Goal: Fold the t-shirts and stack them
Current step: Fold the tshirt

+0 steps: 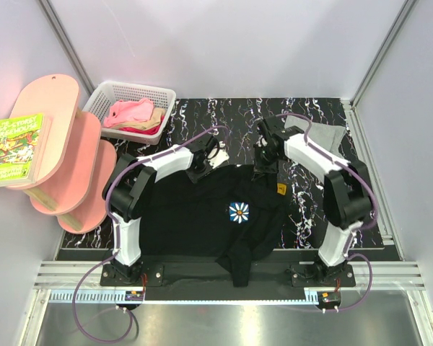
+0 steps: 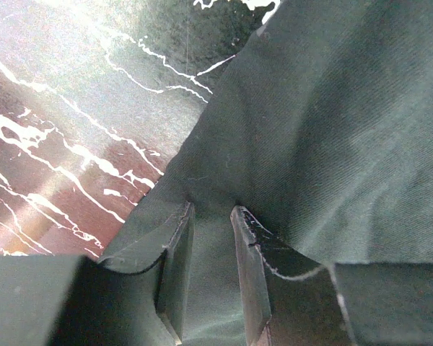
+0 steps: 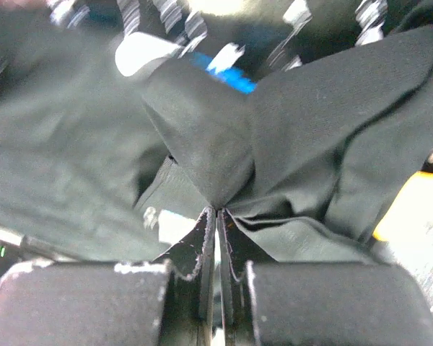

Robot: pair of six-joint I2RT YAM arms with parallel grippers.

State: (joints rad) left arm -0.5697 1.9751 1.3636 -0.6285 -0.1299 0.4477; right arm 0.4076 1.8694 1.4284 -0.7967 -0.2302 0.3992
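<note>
The black t-shirt [image 1: 202, 216] with a white daisy print [image 1: 239, 211] lies spread on the black marbled table [image 1: 310, 209], one corner hanging over the near edge. My left gripper [image 1: 211, 155] is at the shirt's far left edge. In the left wrist view its jaws [image 2: 211, 213] stand a little apart with black cloth [image 2: 332, 130] between them. My right gripper [image 1: 265, 164] is at the shirt's far right edge. It [image 3: 216, 210] is shut on a pinched peak of the black cloth [image 3: 202, 144]. A light grey t-shirt [image 1: 326, 135] lies at the back right.
A white basket [image 1: 105, 96] at the back left holds pink, tan and red shirts [image 1: 133, 114]. A pink shelf unit [image 1: 65, 158] with a green book [image 1: 13, 144] stands at the left. A yellow tag [image 1: 281, 189] shows on the black shirt.
</note>
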